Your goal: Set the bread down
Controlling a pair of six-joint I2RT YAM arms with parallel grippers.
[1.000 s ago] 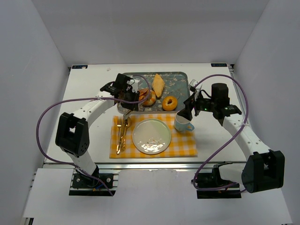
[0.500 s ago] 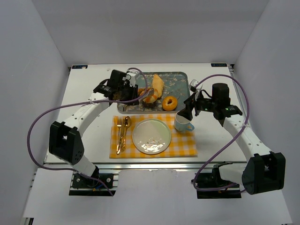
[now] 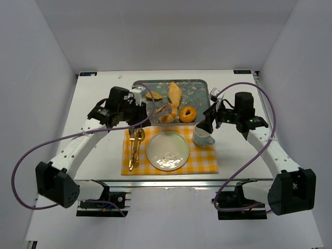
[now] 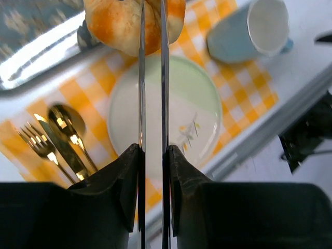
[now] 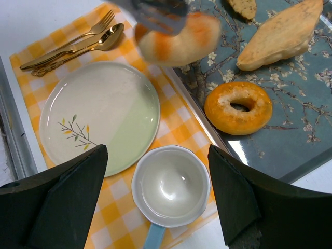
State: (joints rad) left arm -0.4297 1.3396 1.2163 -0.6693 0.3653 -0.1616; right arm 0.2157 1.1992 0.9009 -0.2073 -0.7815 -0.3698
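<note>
Left gripper [image 4: 151, 15] pinches bread [image 4: 111, 26] at its fingertips, jaws nearly together, above tray [image 4: 23, 23] edge. Plate [image 4: 181, 93] bare, below the fingers toward the wrist. Pickup done; carry-over, lowering and release remain.

A: Where is the bread [image 3: 167, 115] at this moment?

B: It is in the left gripper [image 3: 162, 109], pinched between the two thin fingers. It hangs over the near edge of the tray [image 3: 199, 88], close to the far rim of the plate [image 3: 176, 155].

A: How does it look?

B: It is round and domed, golden-orange with paler patches. In the left wrist view the bread [image 4: 111, 26] sits at the top, cut off by the frame. In the right wrist view the bread [image 5: 181, 44] is blurred, so I cannot tell its top pattern.

A: Does it touch the tray?

B: No, it is raised above it.
</note>
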